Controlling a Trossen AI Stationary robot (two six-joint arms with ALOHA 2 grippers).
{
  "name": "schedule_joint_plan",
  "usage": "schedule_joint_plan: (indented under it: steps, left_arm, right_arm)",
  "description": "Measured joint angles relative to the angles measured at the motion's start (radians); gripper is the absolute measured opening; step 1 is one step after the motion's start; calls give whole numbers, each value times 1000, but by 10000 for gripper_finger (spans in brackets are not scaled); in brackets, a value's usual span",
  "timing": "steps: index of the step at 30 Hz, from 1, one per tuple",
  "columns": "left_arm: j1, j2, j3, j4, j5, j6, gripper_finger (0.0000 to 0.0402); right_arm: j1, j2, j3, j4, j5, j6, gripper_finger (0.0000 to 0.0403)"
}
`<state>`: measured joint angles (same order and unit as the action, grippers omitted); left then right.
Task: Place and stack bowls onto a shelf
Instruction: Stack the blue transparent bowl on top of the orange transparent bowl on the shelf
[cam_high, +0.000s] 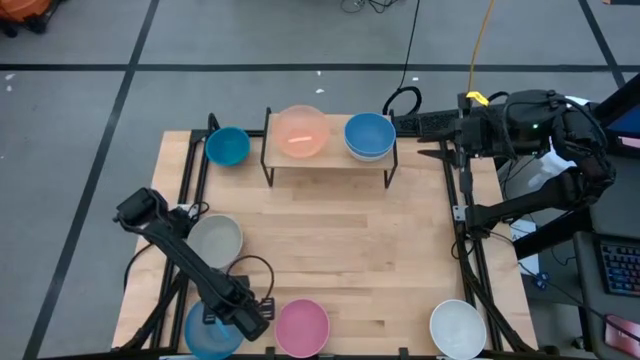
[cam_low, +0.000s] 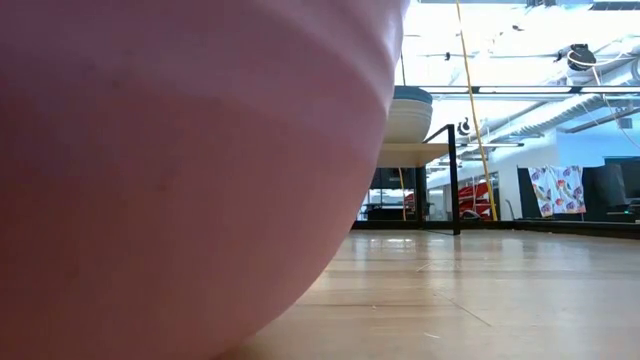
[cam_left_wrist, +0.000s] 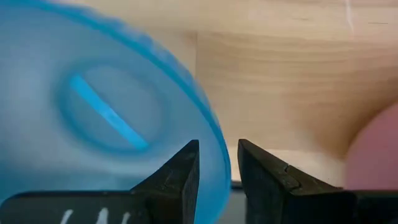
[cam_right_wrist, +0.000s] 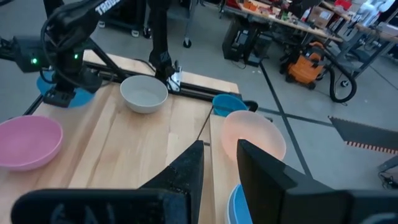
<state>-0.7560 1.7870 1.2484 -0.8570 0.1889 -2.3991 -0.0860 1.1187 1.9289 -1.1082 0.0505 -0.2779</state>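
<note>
My left gripper (cam_high: 232, 322) is at the table's near left corner, part open around the rim of a light blue bowl (cam_high: 208, 332). The shelf (cam_high: 335, 158) stands at the far edge and carries a translucent orange-pink bowl (cam_high: 301, 131) and a blue bowl stacked in a whitish one (cam_high: 369, 136). A teal bowl (cam_high: 227, 146) sits on the table left of the shelf. A grey-white bowl (cam_high: 215, 240), a pink bowl (cam_high: 302, 327) and a white bowl (cam_high: 458, 328) rest on the table. My right gripper (cam_high: 435, 153) is empty, with its fingers close together, right of the shelf. My left gripper has the light blue bowl's rim (cam_left_wrist: 219, 177) between its two fingers, one finger (cam_left_wrist: 186, 171) inside the bowl and one outside. The fingers point down from above, at the side of the rim nearest the pink bowl. Whether the bowl is off the table I cannot tell.
The pink bowl (cam_low: 180, 160) stands close to the right of the light blue bowl and fills most of the low view. The shelf's black legs (cam_low: 455, 180) stand on the table's far part. Bare wood lies in the table's middle (cam_high: 350, 250). The right arm's base stands past the right edge.
</note>
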Motion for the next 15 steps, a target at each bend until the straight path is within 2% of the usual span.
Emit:
schedule_joint_plan:
  steps: [7, 9, 13, 15]
  left_arm:
    - [-4, 48, 0, -1, 2, 93, 110]
    - [-4, 54, 0, -4, 3, 116, 90]
    - [-3, 54, 1, -7, 25, 179, 18]
    - [-4, 53, 0, -18, 19, 206, 13]
  right_arm:
    - [0, 0, 0, 5, 0, 0, 89]
    - [0, 0, 0, 5, 0, 0, 89]
    - [0, 0, 0, 5, 0, 0, 89]
    - [0, 0, 0, 5, 0, 0, 89]
